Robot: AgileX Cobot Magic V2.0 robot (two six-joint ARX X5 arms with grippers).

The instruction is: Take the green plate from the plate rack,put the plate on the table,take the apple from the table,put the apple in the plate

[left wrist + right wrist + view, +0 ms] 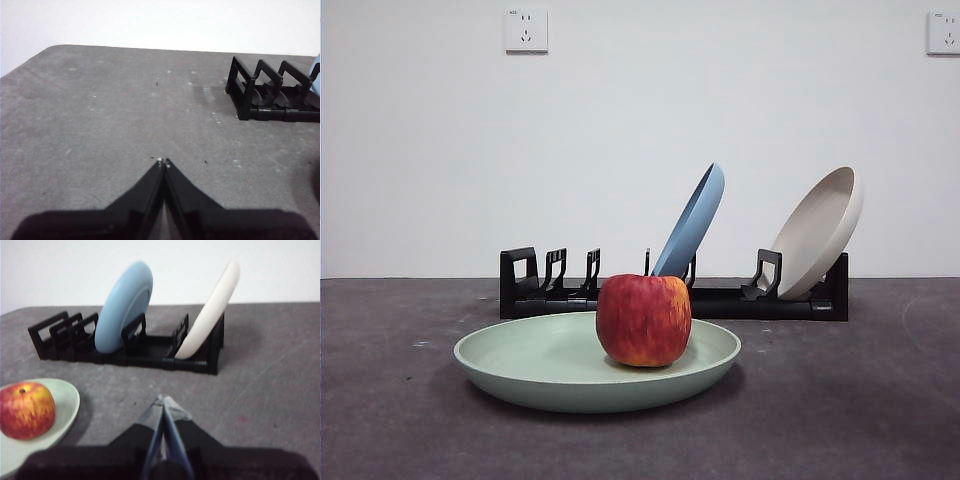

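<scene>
The green plate (520, 365) lies flat on the table (860, 400) in front of the plate rack (770, 300). The apple (643, 319) stands upright in the plate, right of its middle. The right wrist view shows the apple (26, 410) in the plate (65, 400) off to one side of my right gripper (163, 401), which is shut and empty over bare table. My left gripper (163, 162) is shut and empty over bare table (100, 125), away from the rack's end (260, 90). Neither gripper shows in the front view.
A blue plate (692, 222) leans in the rack's middle slot and a beige plate (820, 232) leans at its right end. The rack's left slots (545, 275) hold nothing. A white wall with two sockets stands behind.
</scene>
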